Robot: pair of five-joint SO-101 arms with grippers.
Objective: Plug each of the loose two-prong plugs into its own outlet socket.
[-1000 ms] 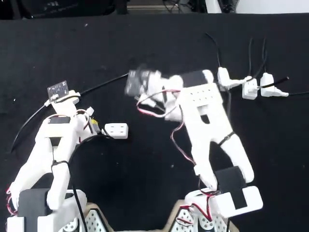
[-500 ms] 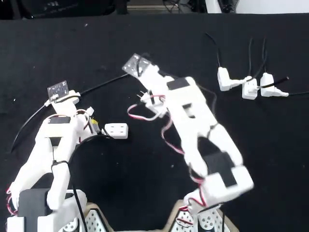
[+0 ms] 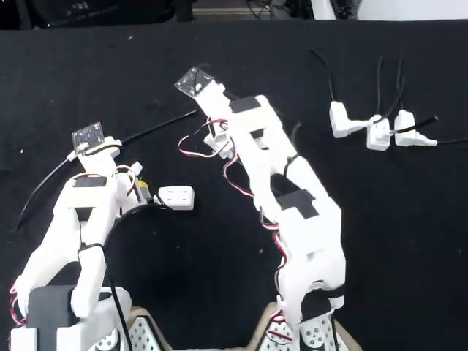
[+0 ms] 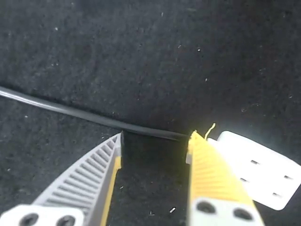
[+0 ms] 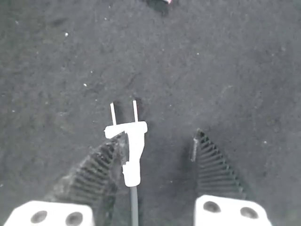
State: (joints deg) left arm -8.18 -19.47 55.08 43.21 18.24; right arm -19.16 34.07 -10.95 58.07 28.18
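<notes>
A white two-prong plug [image 5: 129, 142] lies flat on the black mat, prongs pointing away from the wrist, its black cord running back under the camera. My right gripper [image 5: 157, 141] is open around it, and the plug rests against one dark finger [image 5: 101, 165]. In the high view, that gripper [image 3: 218, 141] sits at the centre of the table. My left gripper [image 4: 155, 141] is open over a black cable [image 4: 70, 110], with a white outlet socket [image 4: 256, 174] just beside its yellow finger [image 4: 207, 169]. From above, this socket [image 3: 176, 197] lies right of the left gripper [image 3: 143, 190].
At the back right, three white plug-and-socket pieces [image 3: 378, 133] sit in a row with black cords. A long black cable [image 3: 150, 130] curves across the left half of the mat [image 3: 409, 241]. Red-and-white servo wires [image 3: 241, 179] hang beneath the right arm.
The right arm has swung from the right side toward the centre and stretched out, with its gripper now lower over the plug. The left arm has not moved.
</notes>
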